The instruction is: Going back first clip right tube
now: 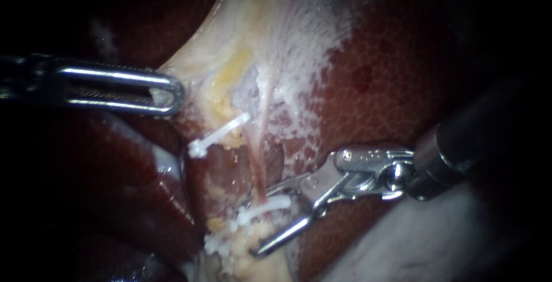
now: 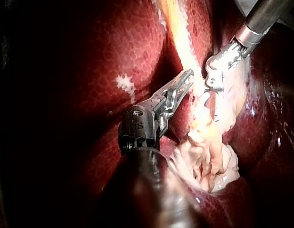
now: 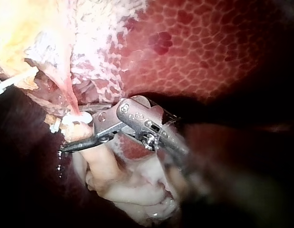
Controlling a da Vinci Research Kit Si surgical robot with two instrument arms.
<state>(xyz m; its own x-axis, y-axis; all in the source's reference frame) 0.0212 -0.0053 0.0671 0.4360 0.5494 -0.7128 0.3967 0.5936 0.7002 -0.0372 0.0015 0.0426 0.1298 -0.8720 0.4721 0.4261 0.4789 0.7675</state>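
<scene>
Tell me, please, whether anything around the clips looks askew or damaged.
Nothing looks damaged. The upper clip lies slanted across the pale tissue that the left instrument grips, and the lower clip sits between the right instrument's open jaws; no tear or bleeding shows.

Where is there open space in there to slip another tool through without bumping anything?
The bare liver, between the pale tissue and the right instrument, looks free. Crowded: from the upper clip down to the lower clip, which the right instrument's open jaws straddle, and where the left instrument grips pale tissue.
</scene>
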